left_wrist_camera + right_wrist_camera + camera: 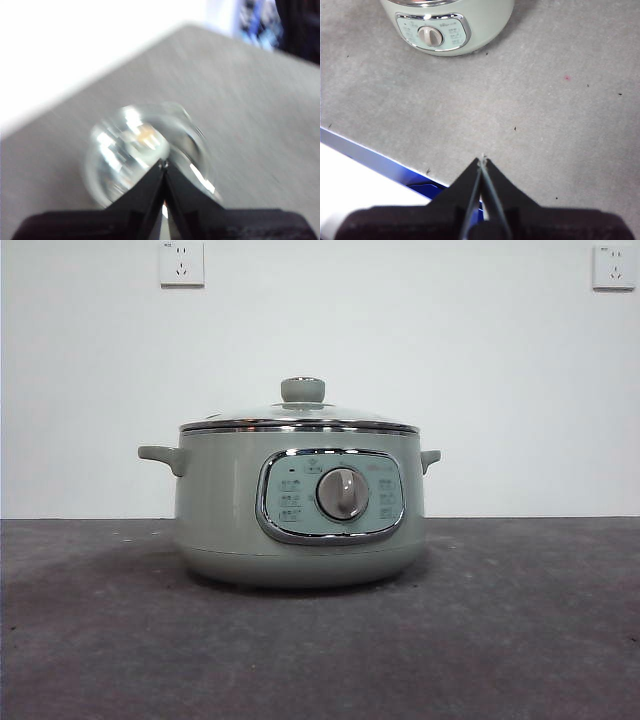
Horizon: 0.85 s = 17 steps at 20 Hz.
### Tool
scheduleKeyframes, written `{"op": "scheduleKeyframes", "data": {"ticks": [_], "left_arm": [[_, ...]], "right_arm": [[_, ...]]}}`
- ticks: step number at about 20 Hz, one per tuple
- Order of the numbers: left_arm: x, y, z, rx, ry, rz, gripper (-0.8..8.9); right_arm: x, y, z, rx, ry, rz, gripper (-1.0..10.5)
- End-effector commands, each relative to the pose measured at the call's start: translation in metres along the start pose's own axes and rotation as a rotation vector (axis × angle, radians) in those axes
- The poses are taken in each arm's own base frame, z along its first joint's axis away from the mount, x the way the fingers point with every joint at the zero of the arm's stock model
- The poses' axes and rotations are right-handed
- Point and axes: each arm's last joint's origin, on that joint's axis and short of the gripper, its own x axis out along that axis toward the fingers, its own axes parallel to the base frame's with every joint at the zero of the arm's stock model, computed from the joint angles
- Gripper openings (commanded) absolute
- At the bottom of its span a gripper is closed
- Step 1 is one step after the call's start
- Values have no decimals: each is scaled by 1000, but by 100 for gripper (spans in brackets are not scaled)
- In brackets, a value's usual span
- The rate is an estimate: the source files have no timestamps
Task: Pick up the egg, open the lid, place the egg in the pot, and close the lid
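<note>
We see the lid (299, 418) on the pot (300, 505) — below our left gripper (164, 164), both grippers' jaws pressed together, empty; with the egg unseen, grabbing the lid first would skip it.

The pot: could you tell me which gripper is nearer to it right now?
Left. The left gripper hangs, jaws shut, high above and away from the lid on the pot. The right gripper, also shut, sits well back near the table edge.
</note>
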Motion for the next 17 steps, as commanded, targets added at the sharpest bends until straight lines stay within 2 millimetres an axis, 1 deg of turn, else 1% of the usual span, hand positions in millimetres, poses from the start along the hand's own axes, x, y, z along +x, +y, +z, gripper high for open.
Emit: {"op": "scheduleKeyframes", "data": {"ticks": [1, 2, 4, 5, 6, 7, 9, 13, 15, 17], "left_arm": [[-32, 2, -7, 43, -101, 111, -4], [-44, 3, -14, 42, -132, 171, -4], [-60, 4, -38, 36, -171, 291, -4], [-65, 3, -52, 35, -187, 345, -4], [-66, 2, -66, 36, -201, 389, -4], [-65, 0, -85, 39, -216, 436, -4], [-56, -2, -120, 41, -230, 477, -4], [-28, -6, -190, -9, -244, 476, -4], [-15, -8, -220, -43, -244, 472, -4], [-6, -10, -246, -64, -230, 470, -4]], "right_arm": [[2, 0, 0, 8, 2, -4, 0], [2, 0, 0, 8, 2, -7, 0], [2, 0, 0, 8, 1, -14, 0], [2, 0, 0, 8, 1, -13, 0], [2, 0, 0, 8, 1, -13, 0], [2, 0, 0, 8, 1, -13, 0], [2, 0, 0, 8, 1, -14, 0], [2, 0, 0, 8, 1, -14, 0], [2, 0, 0, 8, 1, -14, 0], [2, 0, 0, 8, 1, -13, 0]]}}
